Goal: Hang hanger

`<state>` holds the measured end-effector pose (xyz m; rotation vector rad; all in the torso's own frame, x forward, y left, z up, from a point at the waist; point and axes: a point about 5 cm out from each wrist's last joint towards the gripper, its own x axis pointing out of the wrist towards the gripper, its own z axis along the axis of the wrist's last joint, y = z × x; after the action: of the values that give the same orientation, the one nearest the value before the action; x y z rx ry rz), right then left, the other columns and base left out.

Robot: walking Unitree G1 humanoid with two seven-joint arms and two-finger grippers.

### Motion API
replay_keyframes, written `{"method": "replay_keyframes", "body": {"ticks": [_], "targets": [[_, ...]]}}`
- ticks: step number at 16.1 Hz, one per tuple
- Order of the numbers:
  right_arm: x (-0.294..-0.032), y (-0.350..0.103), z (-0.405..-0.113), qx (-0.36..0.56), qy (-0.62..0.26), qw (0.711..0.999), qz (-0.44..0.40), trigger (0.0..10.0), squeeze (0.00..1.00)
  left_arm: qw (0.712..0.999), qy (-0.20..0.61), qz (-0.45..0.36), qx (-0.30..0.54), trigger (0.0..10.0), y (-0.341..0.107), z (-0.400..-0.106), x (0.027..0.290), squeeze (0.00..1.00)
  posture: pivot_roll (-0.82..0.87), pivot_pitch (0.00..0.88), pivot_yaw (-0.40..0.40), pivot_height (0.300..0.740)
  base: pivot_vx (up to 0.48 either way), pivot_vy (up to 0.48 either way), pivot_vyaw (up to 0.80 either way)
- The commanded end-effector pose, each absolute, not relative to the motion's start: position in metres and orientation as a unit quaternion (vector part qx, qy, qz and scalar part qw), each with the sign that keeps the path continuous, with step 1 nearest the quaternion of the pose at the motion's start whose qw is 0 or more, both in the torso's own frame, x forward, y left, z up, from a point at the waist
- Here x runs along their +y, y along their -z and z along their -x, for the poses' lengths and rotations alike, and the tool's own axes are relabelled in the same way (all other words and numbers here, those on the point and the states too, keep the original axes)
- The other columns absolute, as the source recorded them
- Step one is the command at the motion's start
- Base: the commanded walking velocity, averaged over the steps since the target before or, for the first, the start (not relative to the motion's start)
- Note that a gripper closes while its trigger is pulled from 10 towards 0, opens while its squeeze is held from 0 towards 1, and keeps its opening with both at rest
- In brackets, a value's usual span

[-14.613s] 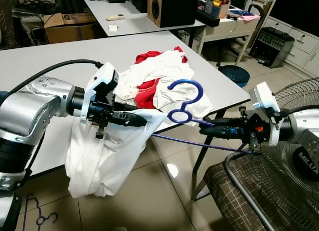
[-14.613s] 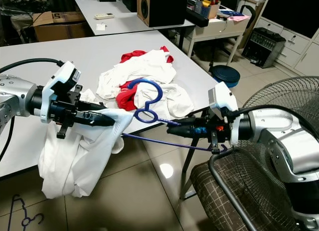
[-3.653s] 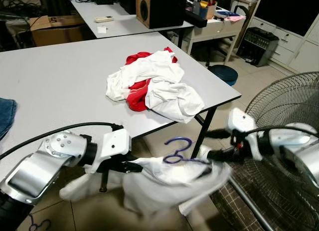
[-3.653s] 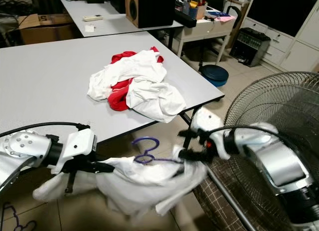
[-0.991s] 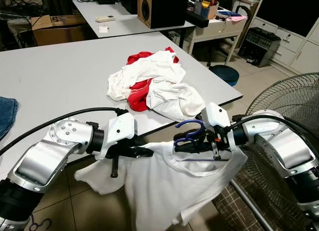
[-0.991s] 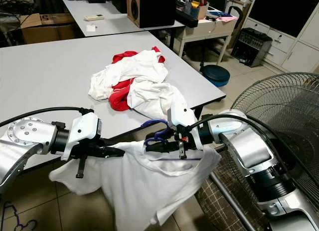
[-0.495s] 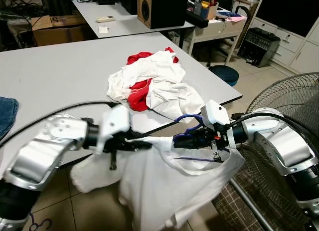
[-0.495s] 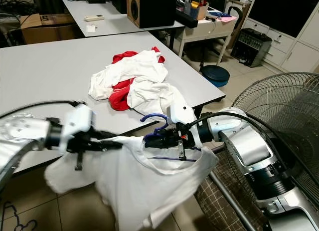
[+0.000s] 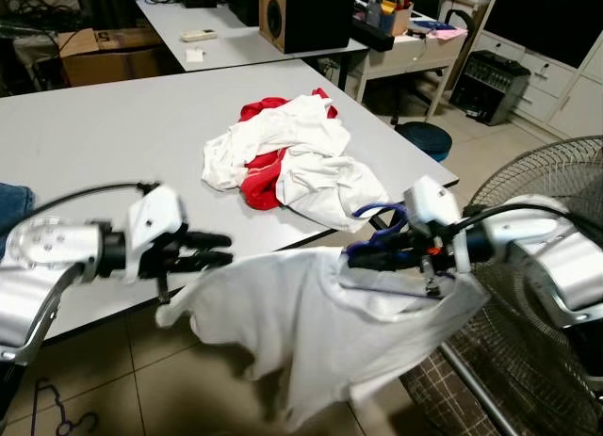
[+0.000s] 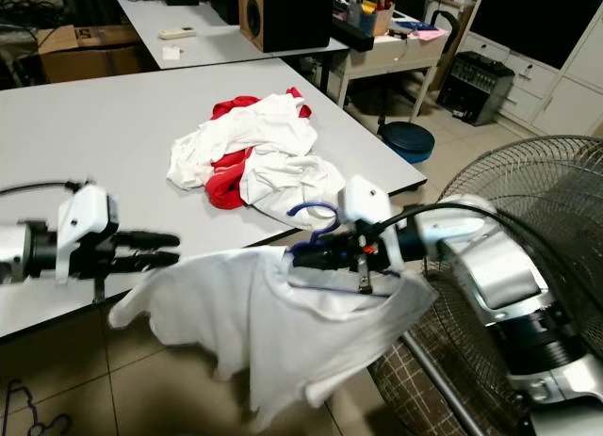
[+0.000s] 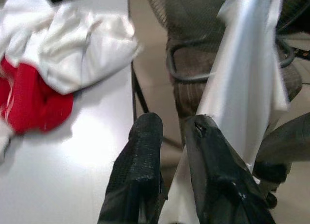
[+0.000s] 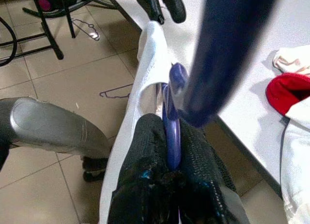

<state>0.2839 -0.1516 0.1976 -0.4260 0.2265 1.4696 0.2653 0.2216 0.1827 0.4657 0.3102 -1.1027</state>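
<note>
While the right tool (image 9: 363,257) clamps the blue hanger (image 9: 377,231) bearing a white shirt (image 9: 320,332), the left tool (image 9: 221,249) gapes empty.

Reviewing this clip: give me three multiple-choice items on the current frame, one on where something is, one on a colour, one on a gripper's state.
1. Where is the pile of clothes?
A. on the grey table
B. on the floor
C. on the fan

2. What colour is the hanger?
A. green
B. blue
C. yellow

3. How is the left gripper?
A. shut on the hanger
B. shut on the pile
C. open, beside the white shirt

Answers: 1 A, it lies on the table. 2 B, blue hook above the right gripper. 3 C, its fingers are spread.
</note>
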Motion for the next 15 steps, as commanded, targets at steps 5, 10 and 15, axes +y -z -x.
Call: {"method": "replay_keyframes", "body": {"ticks": [5,10,15], "targets": [[-0.161,-0.219,-0.281,0.067,-0.662,0.723,0.185,0.0,0.00,0.845,0.465,-0.204,0.169,10.0,-0.155,-0.266,0.236,0.00,-0.01,0.000,-0.036,0.740,0.000,0.000,0.00],[-0.165,-0.224,-0.282,0.066,-0.656,0.728,0.187,0.0,0.00,0.850,0.481,-0.142,0.161,0.0,-0.154,-0.255,0.238,0.00,-0.01,0.000,-0.038,0.740,0.000,0.000,0.00],[-0.167,-0.229,-0.285,0.061,-0.653,0.731,0.189,0.0,0.00,0.865,0.475,-0.078,0.139,0.0,-0.154,-0.252,0.236,0.00,-0.01,0.000,-0.042,0.740,0.000,0.000,0.00]]}}
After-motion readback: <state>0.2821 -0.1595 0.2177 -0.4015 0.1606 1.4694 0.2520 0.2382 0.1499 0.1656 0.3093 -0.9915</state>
